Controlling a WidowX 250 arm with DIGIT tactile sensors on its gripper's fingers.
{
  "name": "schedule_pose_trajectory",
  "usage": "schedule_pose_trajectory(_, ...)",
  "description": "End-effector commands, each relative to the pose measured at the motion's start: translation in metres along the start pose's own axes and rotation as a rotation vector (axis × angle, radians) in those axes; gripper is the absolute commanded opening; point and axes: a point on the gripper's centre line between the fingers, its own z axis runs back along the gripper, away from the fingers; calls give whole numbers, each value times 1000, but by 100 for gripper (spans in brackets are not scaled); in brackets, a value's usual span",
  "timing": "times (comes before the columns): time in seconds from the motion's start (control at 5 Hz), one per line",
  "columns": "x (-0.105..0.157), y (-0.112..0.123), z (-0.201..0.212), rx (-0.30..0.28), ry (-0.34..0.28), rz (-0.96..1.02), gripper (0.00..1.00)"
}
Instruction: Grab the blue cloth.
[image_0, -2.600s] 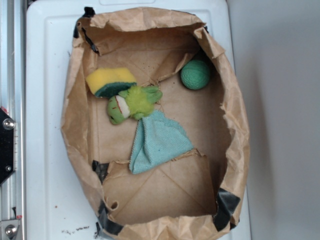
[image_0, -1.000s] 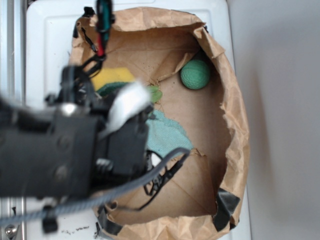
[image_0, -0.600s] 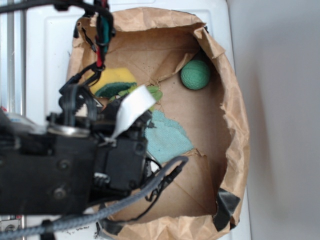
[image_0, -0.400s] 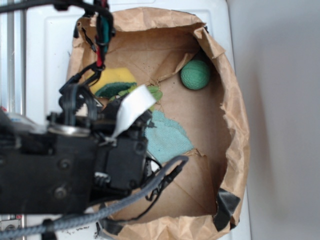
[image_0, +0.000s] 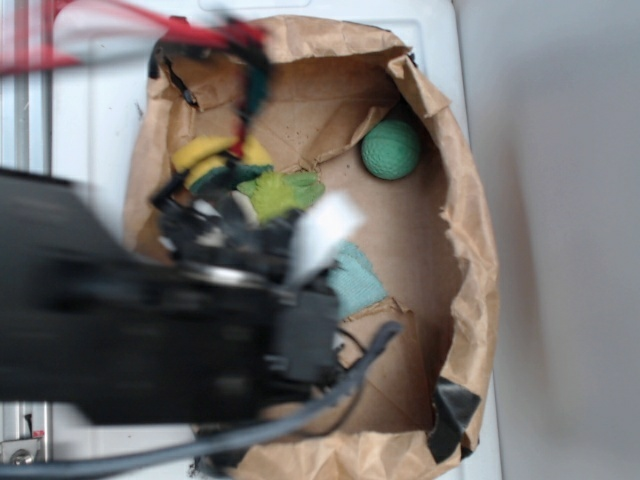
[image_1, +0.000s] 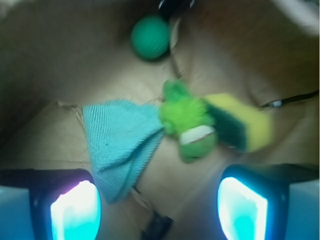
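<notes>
Arm has shifted right since 0.4 s ago, blurred, now covering most of the blue cloth (image_1: 120, 142). Cloth lies flat on the bag (image_0: 455, 215) floor, touching the plush toy (image_1: 190, 125). Tool (image_1: 160, 202) spread wide above it, empty. Descent onto cloth likely next.

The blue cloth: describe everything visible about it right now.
The blue cloth is a light teal piece of terry-like fabric, roughly triangular, with a ribbed weave and rough edges. It lies flat and unheld on the brown paper floor of the bag. One corner meets the green plush toy; whether they overlap is unclear. In the wrist view it sits ahead of the open end effector, nearer one finger. In the exterior view the arm hides most of it, leaving only one edge visible.
</notes>
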Motion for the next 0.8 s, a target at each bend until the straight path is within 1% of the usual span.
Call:
schedule_pose_trajectory(0.0, 19, -17, -26, -56, -5, 1, 100)
schedule_pose_trajectory(0.2, 10, -9, -31, -83, -12, -37, 100)
schedule_pose_trajectory(0.4, 6, -6, -46, -83, -35, -28, 100)
schedule_pose_trajectory(0.6, 3, -8, -78, -48, -61, -9, 96)
